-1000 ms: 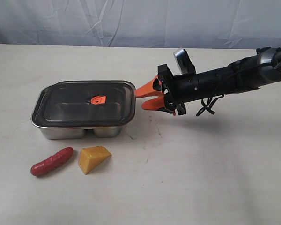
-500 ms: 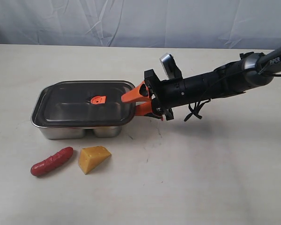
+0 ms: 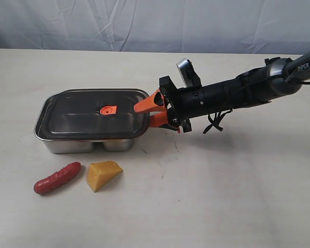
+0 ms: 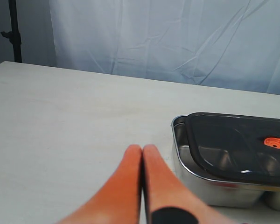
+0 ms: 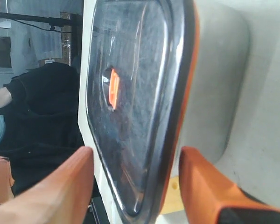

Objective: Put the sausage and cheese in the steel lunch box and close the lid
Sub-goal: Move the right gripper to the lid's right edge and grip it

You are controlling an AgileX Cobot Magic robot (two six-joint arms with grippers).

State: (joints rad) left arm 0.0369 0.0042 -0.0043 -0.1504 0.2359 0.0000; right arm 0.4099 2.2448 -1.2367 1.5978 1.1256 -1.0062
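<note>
We log the right gripper (image 3: 142, 117) jaws spread astride one edge of the lid (image 3: 88, 111), contact unclear. The lid sits on the steel lunch box (image 3: 82, 145). The sausage (image 3: 57, 177) and cheese (image 3: 103, 174) lie on the tabletop (image 3: 222, 181) near it. The left gripper (image 4: 141, 149) jaws are clenched, empty.

The desk (image 3: 222, 201) is big and pale, with a few little dark marks on its top. A wrinkly white cloth (image 3: 144, 23) hangs like a wall behind its far edge. A thin black stand (image 4: 11, 32) is up beside the cloth.
</note>
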